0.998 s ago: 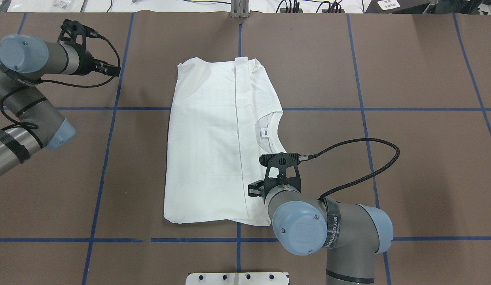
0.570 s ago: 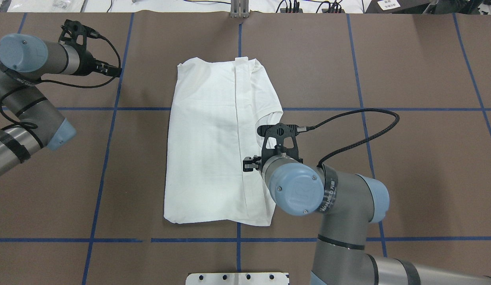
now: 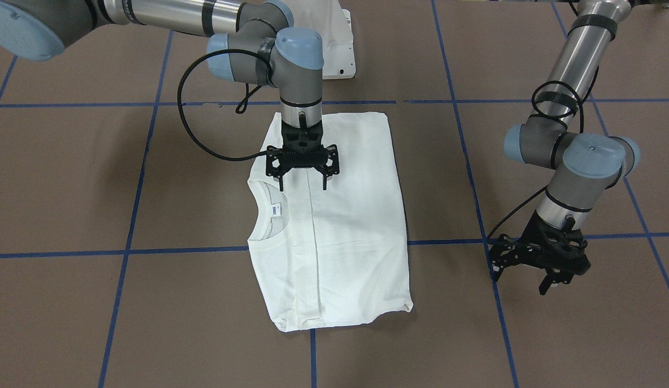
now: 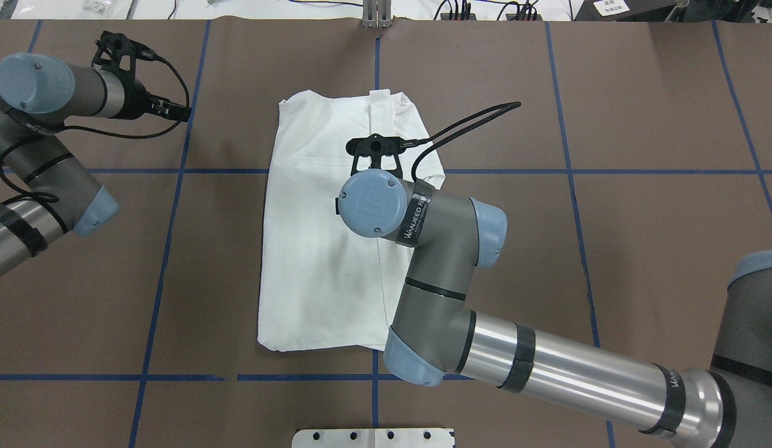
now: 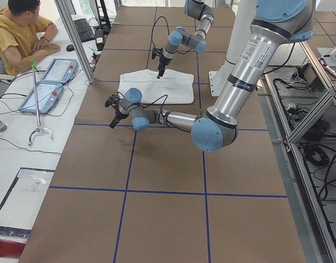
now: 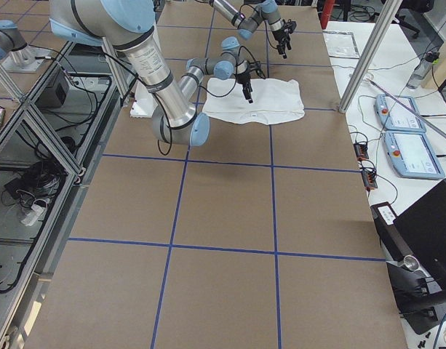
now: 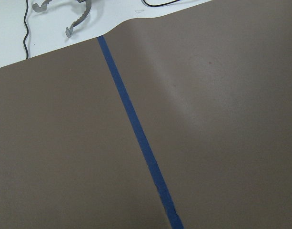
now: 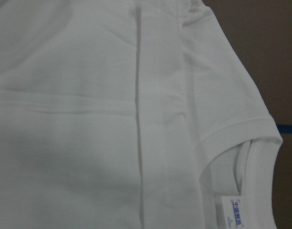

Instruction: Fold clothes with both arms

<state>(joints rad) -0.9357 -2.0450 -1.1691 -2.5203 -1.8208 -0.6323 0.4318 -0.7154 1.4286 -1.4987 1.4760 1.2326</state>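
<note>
Table [image 3: 97, 188] with white shirt [image 3: 356, 226] flat at its centre, sides folded inward. Right gripper [image 3: 303, 188] hovers over it near the collar [image 3: 267, 230], jaws apart and empty, likely seeking the next fold edge. Left gripper [image 3: 520, 283], likewise apart, hangs clear of the cloth.

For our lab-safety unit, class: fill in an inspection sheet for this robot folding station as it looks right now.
Surface: brown table cover with blue tape grid, flat.
Job's things: white T-shirt lying folded lengthwise, collar and tag showing at one side edge.
Clutter: nothing seen.
Grippers: right gripper open, poised over the shirt near the collar; left gripper open, over bare cover, apart from the shirt.
Cables: black cable loops free off the right arm; a second cable hangs around the left arm.
Surroundings: person seated at a side bench with two tablets.
</note>
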